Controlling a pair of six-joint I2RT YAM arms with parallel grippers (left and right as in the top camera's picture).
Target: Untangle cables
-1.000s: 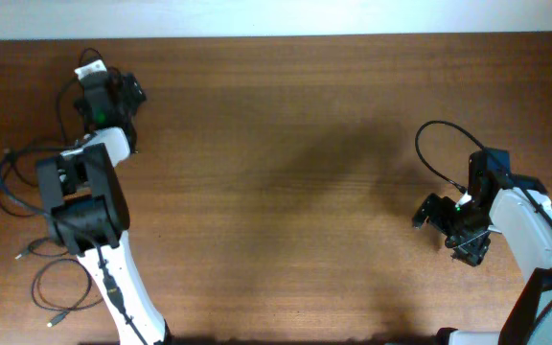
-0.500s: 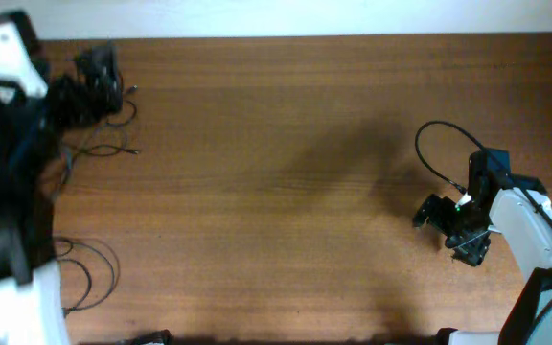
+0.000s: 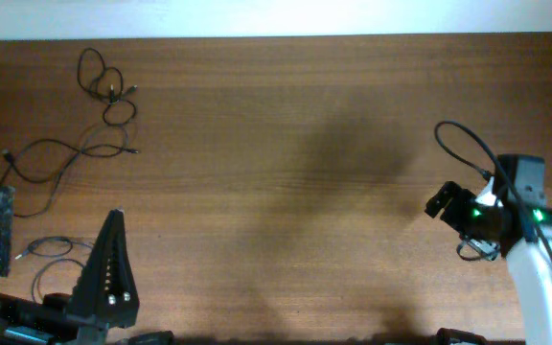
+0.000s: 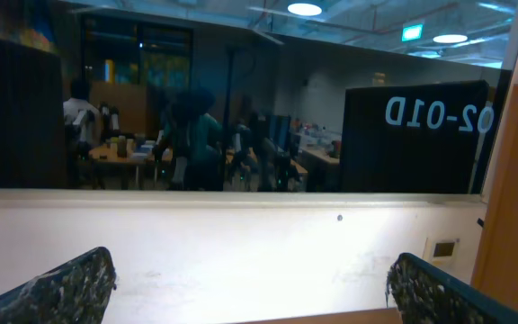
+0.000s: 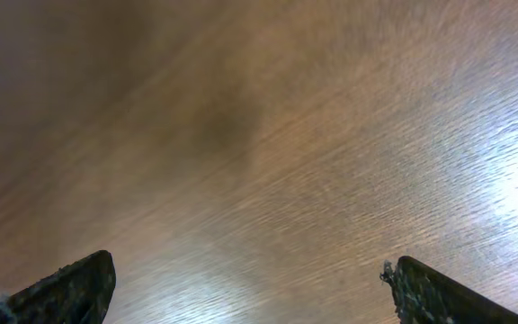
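1. Closest to the overhead lens, my left gripper (image 3: 51,261) is raised, fingers spread wide and holding nothing. Its arm is cut off at the frame's lower edge.
2. Its wrist camera shows a pale wall (image 4: 241,243) and a dark window.
3. A near cord (image 3: 57,243) lies partly hidden behind those fingers.
4. My right gripper (image 5: 250,301) also stands wide and empty, over bare table (image 5: 241,135).
5. Toward the far-left corner the cables (image 3: 111,94) lie loose. They are thin and black: one small looped tangle and one long wavy strand.
6. A second ago my left arm covered them; now they are exposed.
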